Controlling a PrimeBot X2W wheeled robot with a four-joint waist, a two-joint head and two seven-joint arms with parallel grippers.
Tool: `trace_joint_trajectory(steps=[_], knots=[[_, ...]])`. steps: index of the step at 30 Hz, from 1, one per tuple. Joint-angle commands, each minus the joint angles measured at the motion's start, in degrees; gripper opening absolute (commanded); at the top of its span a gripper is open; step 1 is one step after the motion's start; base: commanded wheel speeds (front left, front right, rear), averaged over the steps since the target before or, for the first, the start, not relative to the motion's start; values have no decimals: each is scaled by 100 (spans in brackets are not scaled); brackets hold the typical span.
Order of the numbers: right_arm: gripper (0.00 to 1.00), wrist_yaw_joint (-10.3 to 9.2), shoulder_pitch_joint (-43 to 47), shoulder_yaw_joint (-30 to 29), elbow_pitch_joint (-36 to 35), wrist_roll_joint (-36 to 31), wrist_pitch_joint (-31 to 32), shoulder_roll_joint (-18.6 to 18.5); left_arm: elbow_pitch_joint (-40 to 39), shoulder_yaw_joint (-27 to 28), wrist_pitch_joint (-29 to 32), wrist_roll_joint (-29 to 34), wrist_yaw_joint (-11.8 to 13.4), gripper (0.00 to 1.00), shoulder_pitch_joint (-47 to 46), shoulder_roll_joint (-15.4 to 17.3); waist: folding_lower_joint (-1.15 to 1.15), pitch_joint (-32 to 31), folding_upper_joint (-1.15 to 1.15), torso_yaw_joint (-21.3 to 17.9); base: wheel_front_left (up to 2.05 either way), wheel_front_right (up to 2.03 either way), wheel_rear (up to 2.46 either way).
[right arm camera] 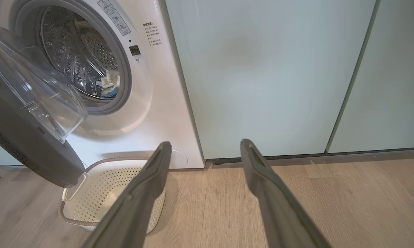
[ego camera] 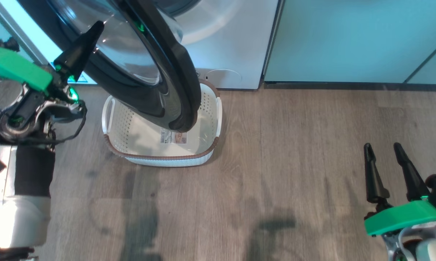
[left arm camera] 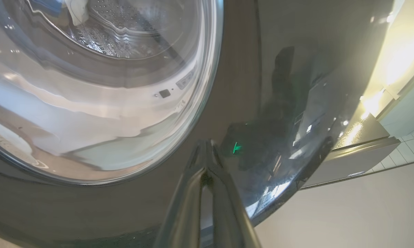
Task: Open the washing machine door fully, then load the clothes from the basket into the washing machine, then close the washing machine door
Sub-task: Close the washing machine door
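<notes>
Left jaws closed, tips at door (ego camera: 183, 83) rim, upper left. Glossy: you may slip off, door won't latch. Clothes (right arm camera: 110, 82) near drum (right arm camera: 69, 51) lip could pinch. Right jaws spread wide, idle.

Bright even light; soft shadows on floor (ego camera: 276, 224); glare on washing machine door (left arm camera: 279, 103); wrist edges warped.

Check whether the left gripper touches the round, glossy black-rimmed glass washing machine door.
Cannot tell. In the left wrist view the shut left gripper ends at the door rim; neither contact nor gap shows plainly.
</notes>
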Motion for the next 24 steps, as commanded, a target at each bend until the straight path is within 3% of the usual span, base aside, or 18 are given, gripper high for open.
trace_joint_trajectory(steps=[1,7,8,9,10,11,19,24], knots=[[100,-16,-237,51,-185,-23,-66,10,-301,274,-79,67,-51,0,-36,275,0,-6,0,49,0,0,0],[100,-16,-247,-68,-218,-56,-70,10,-644,426,-647,425,-51,0,274,254,0,-29,0,180,0,0,0],[100,-16,-249,-88,-226,-65,-67,10,-709,436,-773,543,-51,38,335,259,0,-31,0,203,0,0,0],[100,-16,-250,-107,-235,-72,-64,10,-782,419,-869,660,-51,70,402,264,0,-36,0,224,0,0,0],[100,-16,-253,-120,-244,-79,-61,10,-854,394,-956,787,-51,91,479,280,0,-41,0,239,0,0,0],[100,-16,-254,-134,-253,-88,-58,10,-919,377,-1075,941,-51,100,552,296,0,-47,0,256,0,0,0],[100,-16,-197,-224,-315,-151,-25,10,-1596,111,-2049,2197,-51,100,1205,303,0,-161,0,370,0,0,0],[100,-16,-135,-240,-344,-176,0,10,-1914,-84,-2616,3257,116,100,1622,382,0,-239,0,416,0,0,0]])
